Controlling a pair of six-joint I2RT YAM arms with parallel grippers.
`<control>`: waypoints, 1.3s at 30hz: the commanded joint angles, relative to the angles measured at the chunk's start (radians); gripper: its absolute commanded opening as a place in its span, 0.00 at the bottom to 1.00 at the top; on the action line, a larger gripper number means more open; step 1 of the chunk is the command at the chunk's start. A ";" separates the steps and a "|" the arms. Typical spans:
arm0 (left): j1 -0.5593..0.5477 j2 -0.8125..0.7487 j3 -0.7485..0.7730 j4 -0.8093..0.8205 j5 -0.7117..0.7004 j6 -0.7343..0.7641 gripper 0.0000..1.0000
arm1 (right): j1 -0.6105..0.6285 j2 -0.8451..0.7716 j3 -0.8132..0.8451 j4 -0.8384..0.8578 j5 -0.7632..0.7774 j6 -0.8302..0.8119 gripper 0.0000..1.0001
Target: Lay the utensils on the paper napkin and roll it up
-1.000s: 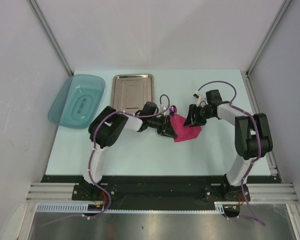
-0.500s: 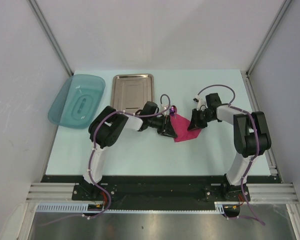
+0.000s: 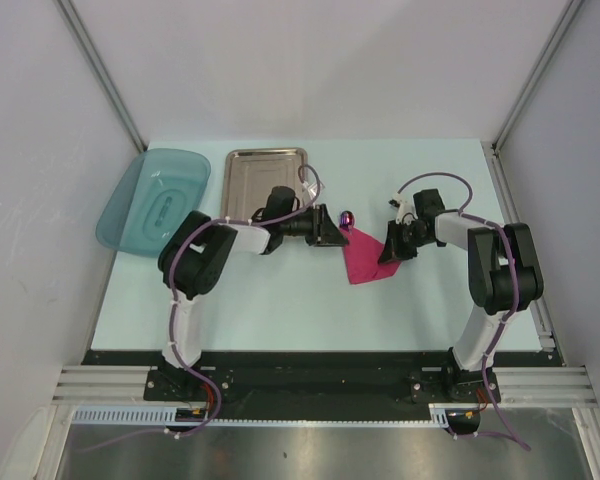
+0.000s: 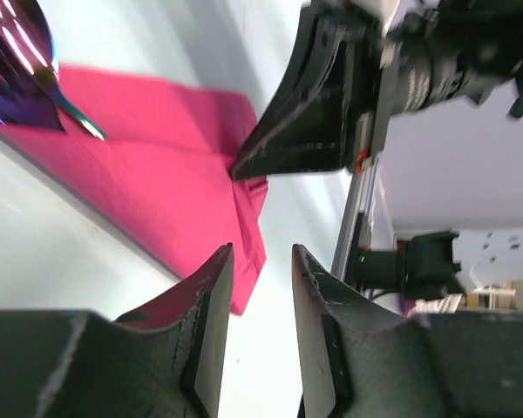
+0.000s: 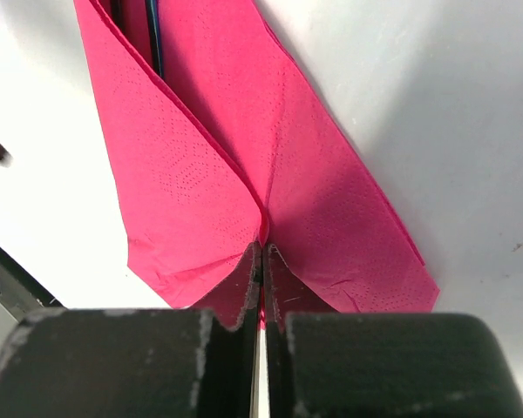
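Magenta paper is what catches the eye: the paper napkin (image 3: 365,260) lies folded into a tapering wedge on the pale worktop (image 3: 280,300), roughly midway between the near and far edges and a little right of centre. The right hand (image 3: 388,252) is closed tight on the napkin's right-hand side, its two fingers pressed together with the pink paper pinched between them where two flaps meet. The left hand (image 3: 337,234) is raised at the napkin's far left corner with its fingers a small way apart and nothing between them; from its own camera the napkin's edge shows through the gap.

A shiny purple utensil (image 3: 348,217) pokes out from the napkin's far end, just beside the left hand. In the right wrist view a dark slim handle (image 5: 154,39) shows inside the fold; I cannot tell which utensil it belongs to.

Back by the far edge, left of centre, lies a steel tray (image 3: 265,180), and a teal dish (image 3: 155,200) sits at the far left corner.
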 commanded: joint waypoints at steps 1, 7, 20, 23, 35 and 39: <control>-0.006 0.006 0.061 0.066 -0.023 -0.064 0.39 | -0.010 0.002 -0.013 0.010 0.039 -0.002 0.00; -0.029 0.085 0.126 0.100 -0.046 -0.103 0.39 | -0.009 -0.001 -0.029 0.013 0.034 -0.001 0.00; -0.023 0.231 0.245 -0.095 -0.164 -0.007 0.24 | -0.010 -0.012 -0.021 0.001 0.017 0.016 0.01; -0.023 0.234 0.251 -0.137 -0.169 0.018 0.19 | -0.010 -0.038 -0.001 -0.017 -0.007 0.022 0.09; -0.030 0.238 0.259 -0.175 -0.181 0.055 0.14 | 0.068 -0.148 0.076 -0.008 -0.102 0.140 0.42; -0.030 0.238 0.257 -0.184 -0.175 0.064 0.14 | 0.105 -0.116 0.040 0.026 -0.106 0.165 0.38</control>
